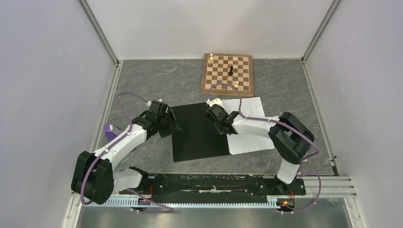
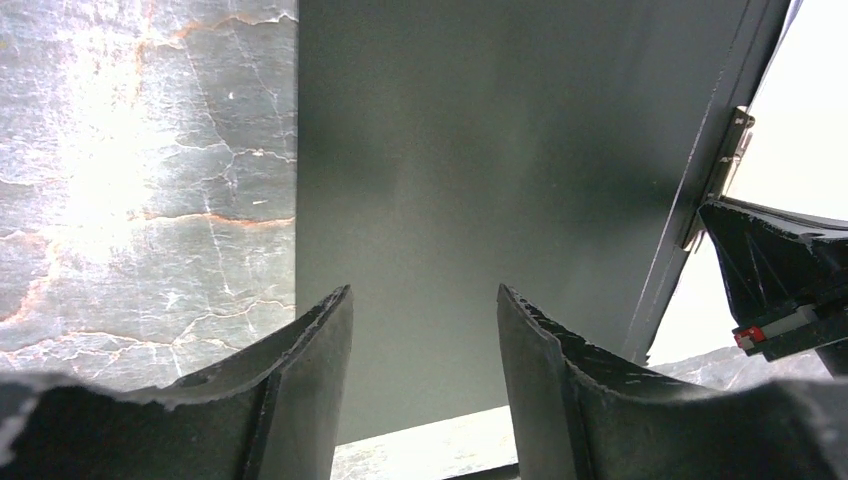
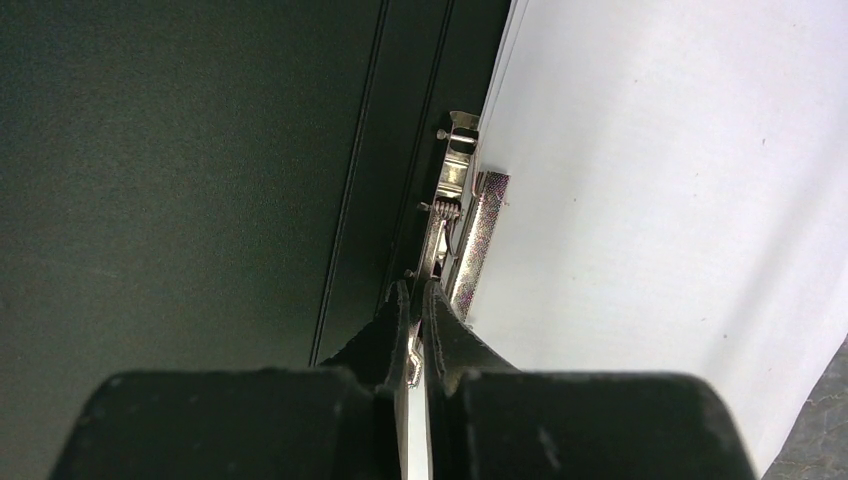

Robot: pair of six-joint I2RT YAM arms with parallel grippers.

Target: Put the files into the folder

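Note:
The folder lies open in the middle of the table, black inside up. The files, white sheets, lie on its right half. My left gripper is open and empty just above the folder's left flap; its jaws stand wide apart. My right gripper sits at the spine, its jaws shut on the lever of the metal spine clip. The sheets lie right of the clip and the black flap lies left of it. The clip also shows in the left wrist view.
A wooden chessboard with a few pieces stands at the back, just beyond the folder. A purple metronome sits at the left, partly behind my left arm. Grey walls close in both sides.

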